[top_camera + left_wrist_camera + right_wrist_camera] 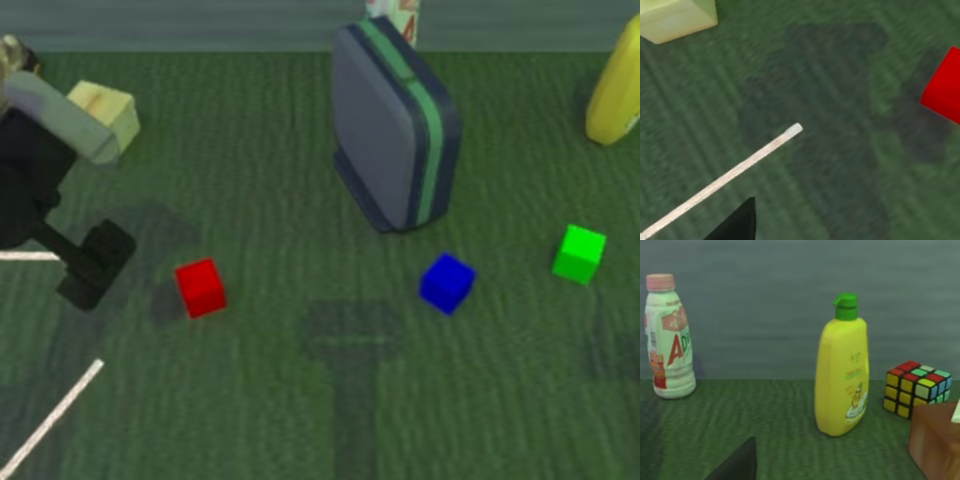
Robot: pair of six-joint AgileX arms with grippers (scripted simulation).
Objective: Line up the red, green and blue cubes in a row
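The red cube [201,287] lies left of centre on the green table, the blue cube [446,283] right of centre, and the green cube [579,253] farther right and slightly farther back. They are well apart. My left gripper [95,265] hovers open just left of the red cube, with nothing between its fingers. In the left wrist view one dark finger [742,220] shows, and the red cube [944,87] is at the picture's edge. My right arm is outside the top view; its wrist view shows one dark finger [740,460], open and empty.
A cream-yellow block [105,120] sits at the back left by my left arm. A grey case with a green stripe [395,125] stands behind the blue cube. A yellow bottle [615,85], a white bottle [667,340], a puzzle cube [917,387] and a brown box [937,440] stand at the back right. A pale strip [50,420] crosses the front left.
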